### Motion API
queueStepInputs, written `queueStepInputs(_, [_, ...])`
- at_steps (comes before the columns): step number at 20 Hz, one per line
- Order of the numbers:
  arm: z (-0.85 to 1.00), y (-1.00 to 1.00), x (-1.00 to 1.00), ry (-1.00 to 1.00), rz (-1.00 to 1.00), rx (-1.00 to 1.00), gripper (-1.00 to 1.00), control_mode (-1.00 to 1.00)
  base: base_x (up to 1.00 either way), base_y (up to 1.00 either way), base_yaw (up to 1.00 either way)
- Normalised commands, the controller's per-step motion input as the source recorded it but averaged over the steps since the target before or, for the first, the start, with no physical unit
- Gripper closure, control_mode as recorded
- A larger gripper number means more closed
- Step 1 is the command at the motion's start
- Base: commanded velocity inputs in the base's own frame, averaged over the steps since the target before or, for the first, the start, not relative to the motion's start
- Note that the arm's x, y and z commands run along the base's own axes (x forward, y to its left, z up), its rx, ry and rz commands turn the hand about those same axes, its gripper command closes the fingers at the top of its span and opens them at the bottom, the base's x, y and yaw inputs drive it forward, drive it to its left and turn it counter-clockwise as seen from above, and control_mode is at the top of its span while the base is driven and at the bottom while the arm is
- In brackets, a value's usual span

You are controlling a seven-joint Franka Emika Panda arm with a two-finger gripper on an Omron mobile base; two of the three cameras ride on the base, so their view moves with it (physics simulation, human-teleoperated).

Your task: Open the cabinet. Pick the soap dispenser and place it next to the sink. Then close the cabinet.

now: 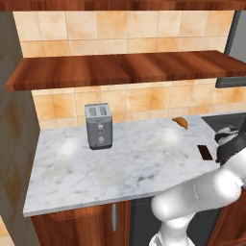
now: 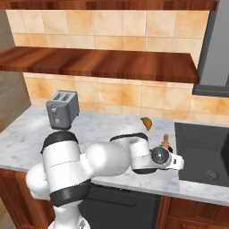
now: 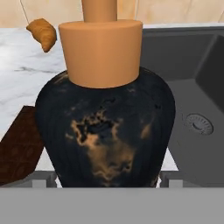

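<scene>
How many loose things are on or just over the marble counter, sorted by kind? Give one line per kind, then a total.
Toaster: 1
Croissant: 1
Flat dark brown rectangle: 1
Soap dispenser, right in front of the gripper near the sink: 1
Total: 4

White arm bent low over marble counter point(image 2: 27, 134), toaster point(image 2: 63, 109) behind, croissant point(image 2: 146, 123), sink point(image 2: 203, 152) right, cabinet point(image 2: 98, 62) above

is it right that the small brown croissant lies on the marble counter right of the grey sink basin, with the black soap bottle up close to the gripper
Not quite: the small brown croissant lies left of the dark grey sink basin, as the right base view shows. The rest holds: the black soap bottle sits close at the gripper.
</scene>
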Motion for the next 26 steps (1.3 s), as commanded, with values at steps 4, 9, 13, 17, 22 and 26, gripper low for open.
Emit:
queueStepInputs(4, [-0.24,0.04,0.00,-0.13,0.10,0.00,1.00,-1.00,0.00,0.00,0.00])
queueStepInputs(9, [-0.28,0.00,0.00,-0.06,0.06,0.00,1.00,-1.00,0.00,0.00,0.00])
queueStepInputs(13, [-0.14,0.00,0.00,0.00,0.01,-0.01,1.00,-1.00,0.00,0.00,0.00])
queueStepInputs(17, [0.00,0.00,0.00,0.01,0.00,0.00,1.00,-1.00,0.00,0.00,0.00])
queueStepInputs(22, [-0.06,0.00,0.00,0.00,0.00,0.00,1.00,-1.00,0.00,0.00,0.00])
queueStepInputs(26, [-0.21,0.17,0.00,0.00,0.00,0.00,1.00,-1.00,0.00,0.00,0.00])
